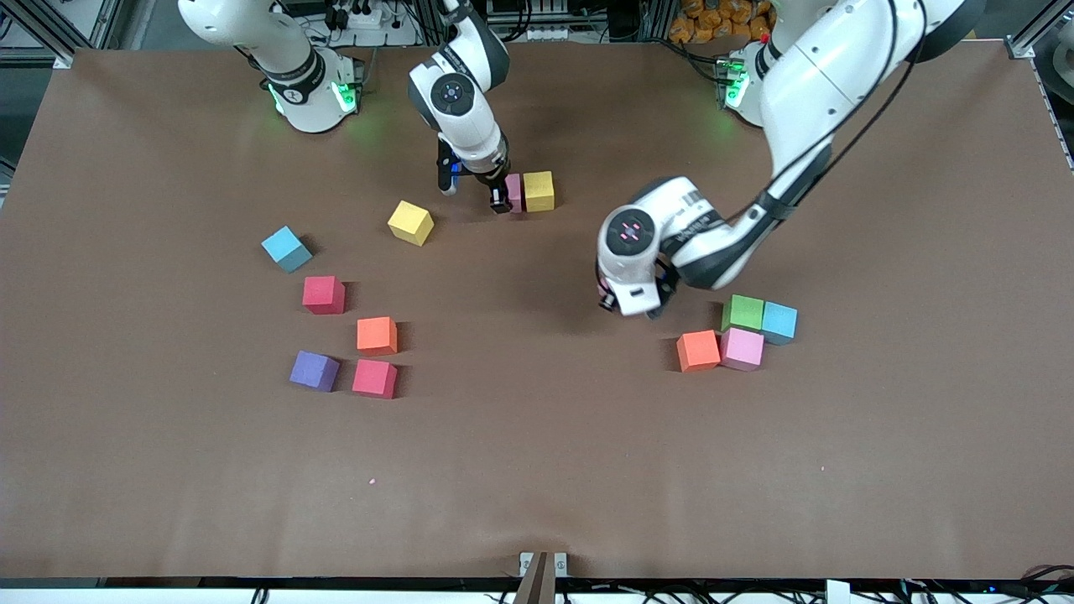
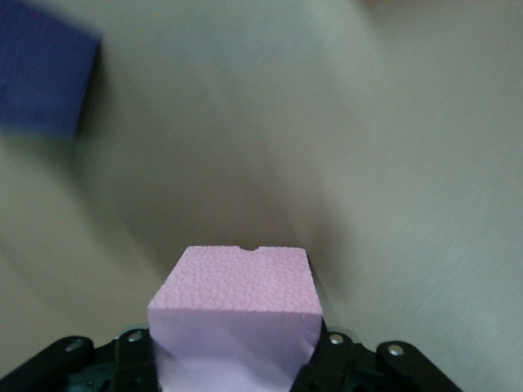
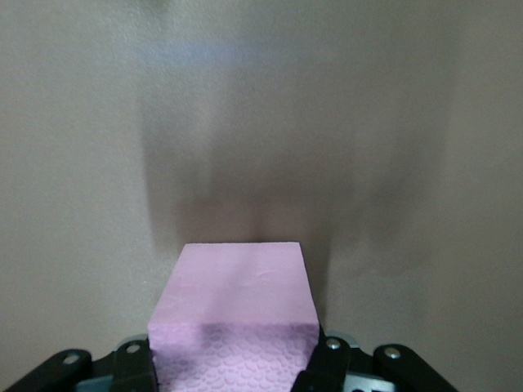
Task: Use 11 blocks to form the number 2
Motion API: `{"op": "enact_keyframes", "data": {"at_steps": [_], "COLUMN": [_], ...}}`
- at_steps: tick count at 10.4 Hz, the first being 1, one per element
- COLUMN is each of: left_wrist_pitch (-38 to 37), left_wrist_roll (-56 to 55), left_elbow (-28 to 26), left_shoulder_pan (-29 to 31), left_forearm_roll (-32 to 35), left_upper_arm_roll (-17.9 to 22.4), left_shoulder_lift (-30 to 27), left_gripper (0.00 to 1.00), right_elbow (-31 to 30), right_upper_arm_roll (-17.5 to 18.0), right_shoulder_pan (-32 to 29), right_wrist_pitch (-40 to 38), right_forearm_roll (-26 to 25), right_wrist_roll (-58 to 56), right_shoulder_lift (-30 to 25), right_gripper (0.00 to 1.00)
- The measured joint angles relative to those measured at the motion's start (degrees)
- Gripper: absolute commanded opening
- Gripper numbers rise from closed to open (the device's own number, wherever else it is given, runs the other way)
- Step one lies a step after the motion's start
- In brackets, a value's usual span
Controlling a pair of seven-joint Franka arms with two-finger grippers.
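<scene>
Blocks: eleven foam cubes wanted, digit barely begun. Right gripper (image 1: 501,200) is down at the tabletop, toward the edge where the arm bases stand, jaws clamped on a pink cube (image 3: 235,314) pressed flush beside a yellow cube (image 1: 539,190). Judged as the start of the top row, pink beside yellow, held tight so the faces line up before letting go.

Left gripper (image 2: 233,359) hangs over bare tabletop mid-table, jaws closed on another pink cube (image 2: 234,306), a blurred blue block (image 2: 42,75) off to one side in its wrist view. Likely lifted out of the cluster below it and meant for the row's open end.

Loose stock, toward the right arm's end of the tabletop: second yellow cube (image 1: 411,222), light-blue cube (image 1: 286,248), red cube (image 1: 324,294), orange cube (image 1: 377,335), purple cube (image 1: 315,370), another red cube (image 1: 374,377). Toward the left arm's end: green cube (image 1: 743,313) touching a light-blue cube (image 1: 779,322), with an orange cube (image 1: 698,350) and a pink cube (image 1: 742,348) just nearer the front camera, all packed together.

Cubes are matte, equal size, square-edged, pebbled foam skin clear on the held ones; soft enough to dent under a hard pinch, I'd guess. Brown tabletop (image 1: 537,470) is smooth and flat.
</scene>
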Motion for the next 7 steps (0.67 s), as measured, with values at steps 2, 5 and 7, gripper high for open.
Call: {"op": "enact_keyframes", "data": {"at_steps": [2, 5, 7], "left_wrist_pitch": [0.0, 1.1, 4.9], "left_wrist_roll": [-10.5, -22.8, -29.2], "left_elbow": [-2.7, -5.9, -8.7], "left_shoulder_pan": [0.0, 0.7, 0.8], "left_forearm_roll": [0.0, 0.0, 0.0], "left_upper_arm_roll": [-3.3, -6.1, -7.6], "left_shoulder_lift": [-0.2, -1.2, -2.1], "left_gripper": [0.3, 0.19, 0.19], "right_elbow": [0.2, 0.2, 0.3], "right_upper_arm_roll": [0.0, 0.0, 0.0], "right_shoulder_pan": [0.5, 0.6, 0.6], "right_wrist_pitch": [0.1, 0.1, -0.7], "right_forearm_roll": [0.5, 0.5, 0.5], "right_wrist_roll": [0.1, 0.1, 0.2], "right_shoulder_lift": [0.1, 0.1, 0.1], "right_gripper": [0.62, 1.0, 1.0]}}
